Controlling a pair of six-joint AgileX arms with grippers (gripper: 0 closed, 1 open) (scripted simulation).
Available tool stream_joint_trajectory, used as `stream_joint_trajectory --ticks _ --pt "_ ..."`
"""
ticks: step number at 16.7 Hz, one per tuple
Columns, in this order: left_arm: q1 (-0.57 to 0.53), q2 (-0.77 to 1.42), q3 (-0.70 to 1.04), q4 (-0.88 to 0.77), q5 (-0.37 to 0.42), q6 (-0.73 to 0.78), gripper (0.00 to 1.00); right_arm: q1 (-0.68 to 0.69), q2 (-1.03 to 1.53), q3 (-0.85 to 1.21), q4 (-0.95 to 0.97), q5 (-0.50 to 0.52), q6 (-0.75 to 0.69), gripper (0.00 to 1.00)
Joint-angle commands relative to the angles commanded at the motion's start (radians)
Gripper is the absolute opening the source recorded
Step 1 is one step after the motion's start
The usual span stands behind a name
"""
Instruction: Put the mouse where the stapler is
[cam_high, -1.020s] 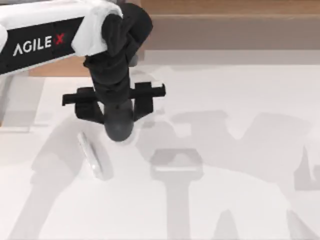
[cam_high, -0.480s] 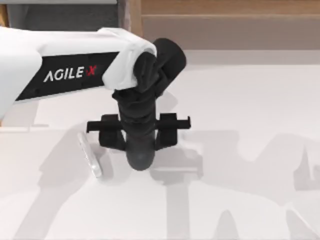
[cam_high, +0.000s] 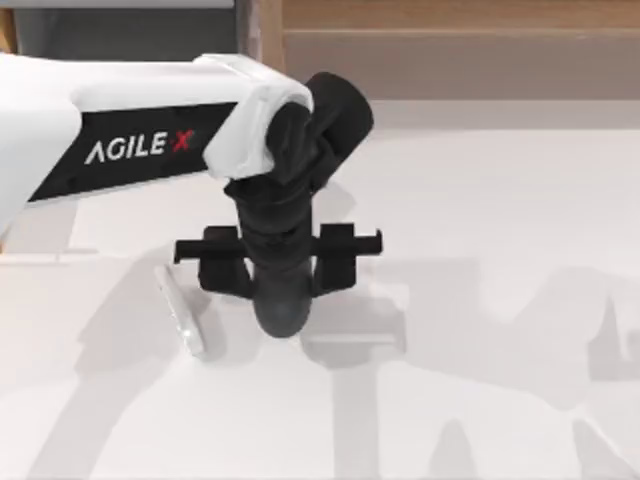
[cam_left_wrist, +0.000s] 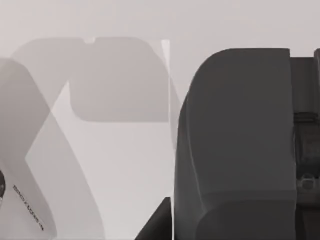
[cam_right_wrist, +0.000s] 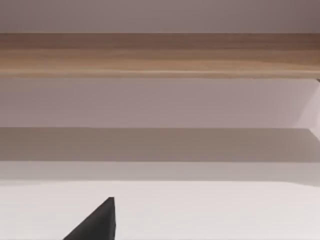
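Note:
My left gripper (cam_high: 280, 278) hangs over the middle of the table, shut on the dark grey mouse (cam_high: 282, 315), whose rounded body pokes out toward the front. In the left wrist view the mouse (cam_left_wrist: 235, 140) looms large and dark beside one finger (cam_left_wrist: 305, 150). The white, slender stapler (cam_high: 180, 310) lies slanted on the table just left of the mouse, apart from it. My right gripper (cam_right_wrist: 97, 225) shows as a dark corner in the right wrist view, facing the table's wooden back edge.
An arm's shadow lies on the table just right of the mouse. The wooden back edge (cam_high: 450, 45) runs along the far side. Arm shadows cross the white tabletop (cam_high: 520, 200).
Over the last second my left arm carried the mouse to the right and toward the front. In the last half second it has hardly moved.

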Motion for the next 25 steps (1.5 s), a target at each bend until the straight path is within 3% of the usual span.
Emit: stream_joint_trajectory --ticks 21,25 --pt "-0.002 0.030 -0.031 0.043 0.002 0.000 0.00 0.000 0.000 0.000 0.000 0.000 0.000 1.00" --pt "-0.002 0.030 -0.031 0.043 0.002 0.000 0.30 0.000 0.000 0.000 0.000 0.000 0.000 1.00"
